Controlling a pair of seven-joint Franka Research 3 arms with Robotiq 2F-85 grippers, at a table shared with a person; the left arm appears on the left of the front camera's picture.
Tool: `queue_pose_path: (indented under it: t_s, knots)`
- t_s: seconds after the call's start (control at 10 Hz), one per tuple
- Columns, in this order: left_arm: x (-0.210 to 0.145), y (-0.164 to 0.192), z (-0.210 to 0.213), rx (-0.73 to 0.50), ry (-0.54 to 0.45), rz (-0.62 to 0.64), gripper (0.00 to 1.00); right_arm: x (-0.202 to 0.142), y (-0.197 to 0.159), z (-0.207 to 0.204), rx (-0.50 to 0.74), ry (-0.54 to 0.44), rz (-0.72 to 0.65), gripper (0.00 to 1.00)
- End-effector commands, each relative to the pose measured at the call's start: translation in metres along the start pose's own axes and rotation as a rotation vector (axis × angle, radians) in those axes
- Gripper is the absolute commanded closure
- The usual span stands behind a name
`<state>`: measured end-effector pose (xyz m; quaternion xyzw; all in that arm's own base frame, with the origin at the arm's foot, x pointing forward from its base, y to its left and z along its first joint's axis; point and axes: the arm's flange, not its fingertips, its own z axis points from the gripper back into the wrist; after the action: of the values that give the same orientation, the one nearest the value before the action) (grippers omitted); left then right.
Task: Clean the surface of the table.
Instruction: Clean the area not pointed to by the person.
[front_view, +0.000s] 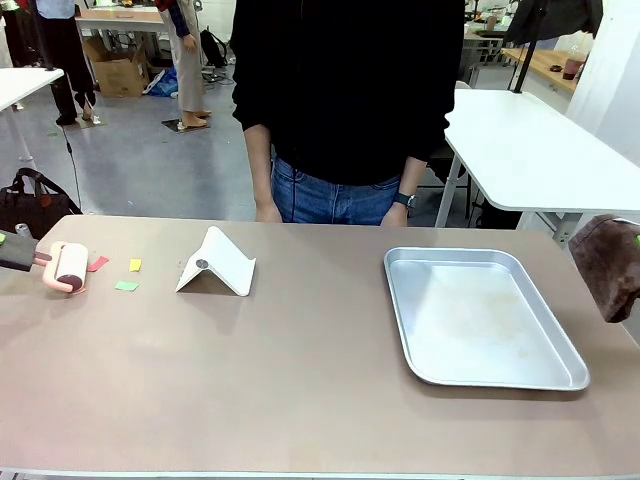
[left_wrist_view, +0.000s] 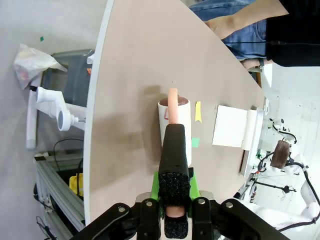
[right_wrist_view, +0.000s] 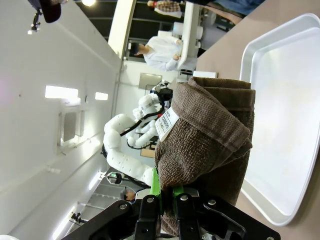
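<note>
When I checked the feeds, the left gripper (left_wrist_view: 175, 192) was clamped narrow on the black foam handle of a lint roller (front_view: 70, 267). Its drum sat low at the left end of the table (front_view: 300, 390); I could not confirm contact. The table spanned the front view's foreground, between my arms and a person (front_view: 345, 100) standing at its far edge with both hands down.

Just beside the roller lay three paper scraps: red (front_view: 97, 264), yellow (front_view: 135, 265) and green (front_view: 126, 286). A white folded stand (front_view: 217, 264) stood right of them. A metal tray (front_view: 400, 320) lay flat on the right half.

The right gripper (right_wrist_view: 167, 192) was pinched tight on a folded brown towel (right_wrist_view: 210, 135), held above the table's right edge, near the tray.
</note>
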<state>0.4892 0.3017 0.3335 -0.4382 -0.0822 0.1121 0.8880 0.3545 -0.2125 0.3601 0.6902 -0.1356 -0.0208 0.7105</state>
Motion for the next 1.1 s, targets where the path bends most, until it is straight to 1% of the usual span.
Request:
queue_pose_path:
  t_s: [0.0, 0.3, 0.7, 1.0]
  knots:
    - [-0.006, -0.001, -0.021, 0.087, 0.065, 0.039, 0.97, 0.0, 0.004, 0.002, 0.019, -0.001, 0.01, 0.9]
    - [-0.003, -0.018, -0.046, 0.108, 0.112, 0.026, 0.97, 0.0, 0.004, 0.002, 0.019, -0.001, 0.01, 0.9]
    - [0.007, -0.037, -0.071, 0.106, 0.172, 0.014, 0.97, 0.0, 0.004, 0.002, 0.019, -0.001, 0.01, 0.9]
    - [0.014, -0.059, -0.104, 0.15, 0.223, -0.027, 0.97, 0.0, 0.004, 0.002, 0.019, -0.001, 0.01, 0.9]
